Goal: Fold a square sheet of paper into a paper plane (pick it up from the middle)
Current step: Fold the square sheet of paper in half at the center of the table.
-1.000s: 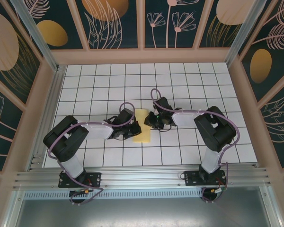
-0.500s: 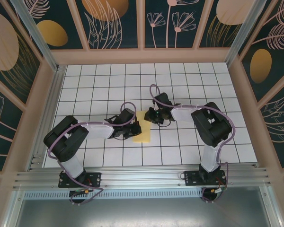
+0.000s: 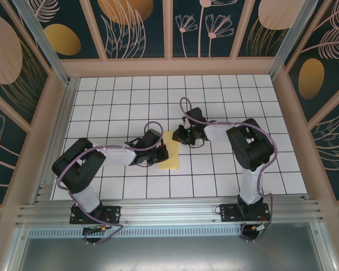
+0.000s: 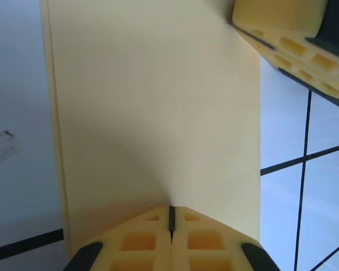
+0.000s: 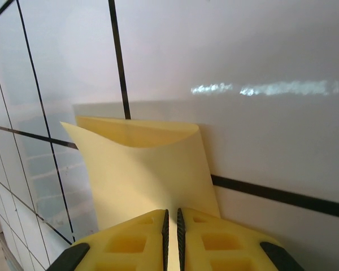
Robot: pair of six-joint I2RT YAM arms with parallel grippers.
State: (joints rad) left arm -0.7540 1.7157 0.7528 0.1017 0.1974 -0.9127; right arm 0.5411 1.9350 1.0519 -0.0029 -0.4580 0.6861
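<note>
Black arms (image 3: 79, 166), white link shells (image 3: 116, 153), looping purple cables (image 3: 150, 125); the left end effector (image 4: 170, 215) and right end effector (image 5: 170, 219) have yellow ribbed fingers (image 4: 140, 241).

Inside a robotics lab test cell, a left arm (image 3: 85, 166) and a right arm (image 3: 251, 149) stand bolted to an aluminium rail (image 3: 169, 213) at the near edge of a table (image 3: 118, 90) gridded in white squares with black lines. Aluminium posts (image 3: 39, 36) and pale wooden beams (image 3: 169, 66) box the table in, with dark wall panels (image 3: 135, 34) printed with leaves and flowers set between them. Purple cables (image 3: 182, 108) loop along the arms, and a grey metal sheet (image 3: 158, 254) lies below the rail.
</note>
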